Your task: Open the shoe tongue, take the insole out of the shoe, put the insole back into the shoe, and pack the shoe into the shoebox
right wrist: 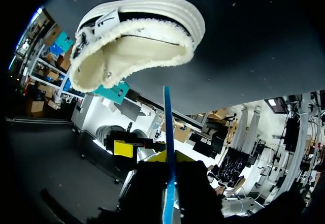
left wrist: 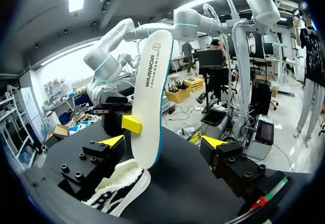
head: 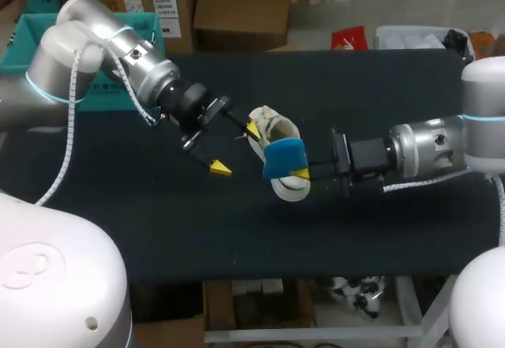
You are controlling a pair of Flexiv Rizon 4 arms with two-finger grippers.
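The left arm [head: 95, 48] comes in over the far left corner of the table [head: 379, 237]. Its silver links slope down to a black wrist aimed at the table's middle. The left gripper [head: 237, 149] stands wide open, one yellow tip toward the far edge and the other lower, toward the near edge. In its own wrist view the two tips [left wrist: 114, 140] sit well apart. The right arm [head: 426, 151] reaches in from the right edge and lies almost level, its black wrist pointing toward the middle. The right gripper [head: 297, 172] is clamped on the insole [head: 282, 157] — in the right wrist view its fingers [right wrist: 147, 183] press the thin sheet from both sides.
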